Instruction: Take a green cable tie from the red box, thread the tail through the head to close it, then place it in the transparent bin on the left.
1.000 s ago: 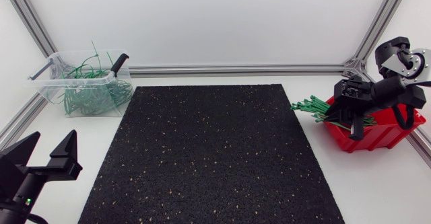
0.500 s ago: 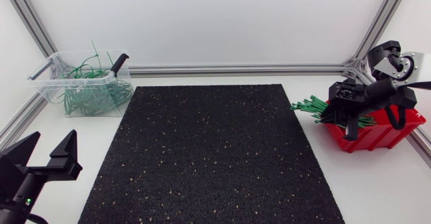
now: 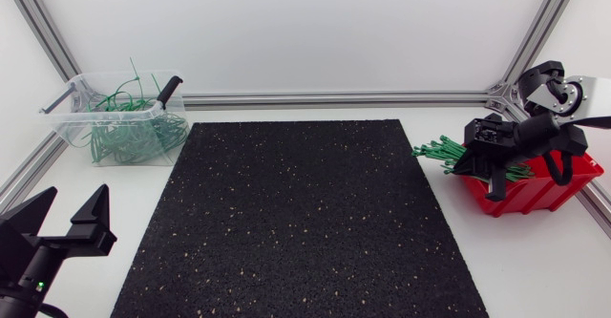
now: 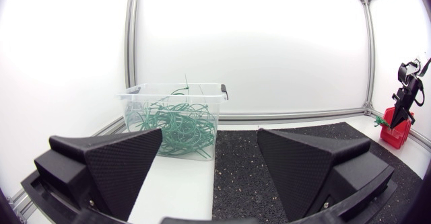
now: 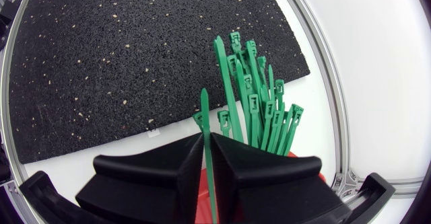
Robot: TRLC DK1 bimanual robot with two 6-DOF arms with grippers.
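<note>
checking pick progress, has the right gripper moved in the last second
Yes. The right gripper, shut on a green cable tie, has shifted slightly along the red box toward the black mat.
</note>
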